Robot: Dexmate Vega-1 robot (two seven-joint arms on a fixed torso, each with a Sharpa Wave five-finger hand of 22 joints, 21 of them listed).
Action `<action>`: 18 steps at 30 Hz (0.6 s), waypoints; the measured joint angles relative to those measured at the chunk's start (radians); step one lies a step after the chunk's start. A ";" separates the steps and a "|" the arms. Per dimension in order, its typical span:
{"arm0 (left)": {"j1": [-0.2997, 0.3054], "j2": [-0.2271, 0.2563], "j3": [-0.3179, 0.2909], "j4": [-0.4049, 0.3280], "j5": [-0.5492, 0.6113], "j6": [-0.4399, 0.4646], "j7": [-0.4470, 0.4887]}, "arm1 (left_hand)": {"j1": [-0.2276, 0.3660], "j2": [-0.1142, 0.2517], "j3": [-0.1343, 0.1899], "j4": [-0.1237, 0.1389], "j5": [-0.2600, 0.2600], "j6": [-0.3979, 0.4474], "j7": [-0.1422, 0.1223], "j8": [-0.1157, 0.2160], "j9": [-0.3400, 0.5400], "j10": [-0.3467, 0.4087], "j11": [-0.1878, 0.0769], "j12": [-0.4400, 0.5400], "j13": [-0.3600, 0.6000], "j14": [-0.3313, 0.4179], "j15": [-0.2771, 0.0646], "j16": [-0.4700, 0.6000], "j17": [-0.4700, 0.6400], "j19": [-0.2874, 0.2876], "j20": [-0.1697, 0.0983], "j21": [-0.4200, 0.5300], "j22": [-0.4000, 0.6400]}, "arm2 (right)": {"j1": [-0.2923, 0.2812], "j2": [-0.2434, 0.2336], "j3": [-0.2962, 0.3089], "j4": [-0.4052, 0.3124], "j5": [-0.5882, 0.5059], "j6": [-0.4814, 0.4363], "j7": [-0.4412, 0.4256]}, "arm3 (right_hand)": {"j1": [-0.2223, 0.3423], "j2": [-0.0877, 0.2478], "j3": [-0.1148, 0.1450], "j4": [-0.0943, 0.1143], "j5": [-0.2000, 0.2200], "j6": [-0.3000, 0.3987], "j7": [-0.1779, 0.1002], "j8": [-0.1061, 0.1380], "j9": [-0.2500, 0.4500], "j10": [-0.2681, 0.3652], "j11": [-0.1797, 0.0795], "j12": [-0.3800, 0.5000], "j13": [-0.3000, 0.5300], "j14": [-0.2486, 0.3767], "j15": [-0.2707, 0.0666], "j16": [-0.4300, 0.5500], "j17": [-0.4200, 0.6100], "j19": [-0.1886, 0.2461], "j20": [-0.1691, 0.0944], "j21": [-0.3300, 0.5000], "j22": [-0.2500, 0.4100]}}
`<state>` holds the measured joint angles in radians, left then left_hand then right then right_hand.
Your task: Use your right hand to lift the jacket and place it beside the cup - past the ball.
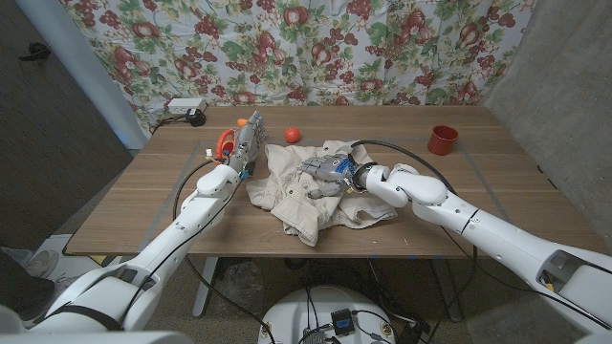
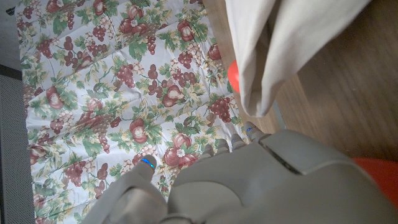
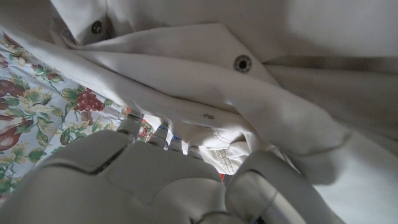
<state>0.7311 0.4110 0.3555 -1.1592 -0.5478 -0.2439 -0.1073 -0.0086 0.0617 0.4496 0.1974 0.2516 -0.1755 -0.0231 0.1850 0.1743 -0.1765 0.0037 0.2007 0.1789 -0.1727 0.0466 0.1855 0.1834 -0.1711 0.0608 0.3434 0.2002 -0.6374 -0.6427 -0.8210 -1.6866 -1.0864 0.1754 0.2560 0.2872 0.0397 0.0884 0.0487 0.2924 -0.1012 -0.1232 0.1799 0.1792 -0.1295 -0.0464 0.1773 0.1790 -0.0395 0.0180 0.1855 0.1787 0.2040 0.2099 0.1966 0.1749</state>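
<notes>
The right hand (image 1: 330,170) was closing on the jacket (image 1: 320,196) mid-table, the left hand (image 1: 247,143) stood open-fingered beside it, ball (image 1: 292,133) just behind.

From the head view I can't tell whether my right hand (image 1: 328,172) actually grips the jacket (image 1: 316,191) or only rests on it; its fingertips are at the folds. In the right wrist view the fingers (image 3: 163,135) show in front of the cloth. The orange thing (image 1: 226,143) behind my left hand (image 1: 247,143), near the table's (image 1: 143,201) far left edge, is mostly hidden, so I can't name it. In the left wrist view the ball (image 2: 233,76) is half covered by fabric.
</notes>
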 measured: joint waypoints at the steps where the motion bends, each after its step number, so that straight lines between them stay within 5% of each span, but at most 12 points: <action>1: 0.000 0.000 0.000 0.000 0.000 0.000 0.000 | 0.000 0.000 0.000 0.000 0.000 0.000 0.000 0.000 0.000 0.000 0.000 0.000 0.000 0.000 0.000 0.000 0.000 0.000 0.000 0.000 0.000 | 0.002 0.001 -0.002 0.000 -0.001 -0.001 0.005 | 0.000 0.000 0.000 0.000 0.000 -0.002 -0.001 0.000 0.000 0.000 0.000 0.000 0.000 0.000 0.000 0.000 -0.001 0.004 0.002 0.001 0.000; 18: -0.002 0.000 0.000 0.004 0.001 0.000 0.000 | 0.000 0.000 0.000 0.000 0.000 0.000 0.000 0.000 0.000 0.000 0.000 0.000 0.000 0.000 0.000 0.000 0.000 0.000 0.000 0.000 0.000 | 0.024 0.012 -0.027 0.004 -0.023 -0.018 0.071 | 0.030 -0.006 -0.001 -0.033 -0.005 -0.029 -0.034 0.000 0.000 -0.011 0.000 0.008 0.000 0.048 0.003 0.012 -0.002 0.187 -0.001 0.056 0.005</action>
<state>0.7291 0.4108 0.3559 -1.1556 -0.5470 -0.2439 -0.1076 -0.0085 0.0617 0.4496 0.1974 0.2516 -0.1755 -0.0231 0.1850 0.1743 -0.1765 0.0037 0.2007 0.1789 -0.1727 0.0466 0.1855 0.1834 -0.1711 0.0608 0.3434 0.2002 -0.6138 -0.6308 -0.8484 -1.6823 -1.1092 0.1576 0.3273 0.3177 0.0334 0.0876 0.0159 0.2873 -0.1304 -0.1575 0.1799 0.1795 -0.1401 -0.0465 0.1853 0.1790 0.0085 0.0211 0.1971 0.1766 0.3908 0.2090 0.2521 0.1794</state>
